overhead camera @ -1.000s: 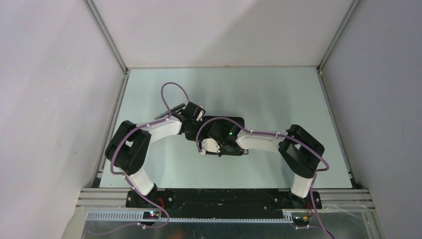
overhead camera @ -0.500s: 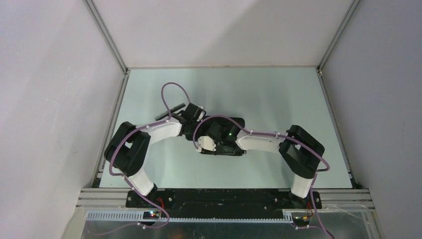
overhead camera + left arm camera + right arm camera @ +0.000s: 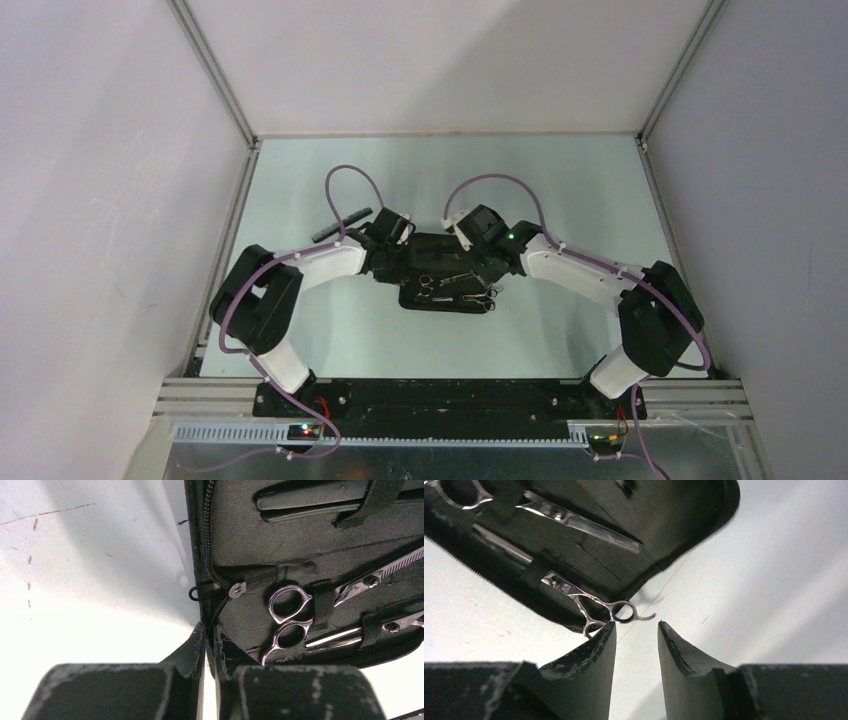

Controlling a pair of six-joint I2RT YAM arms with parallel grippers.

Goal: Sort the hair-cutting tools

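We log left gripper (image 3: pixel 210 641) clamped on pouch (image 3: pixel 250 545) edge, right gripper (image 3: pixel 636 640) apart; a tug could slide overhanging scissors (image 3: pixel 561 584) off pouch

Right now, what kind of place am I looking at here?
Probably a robot test booth rather than a salon: blank white walls on metal rails box in a pale table, and two robot arms are bolted at its near edge.
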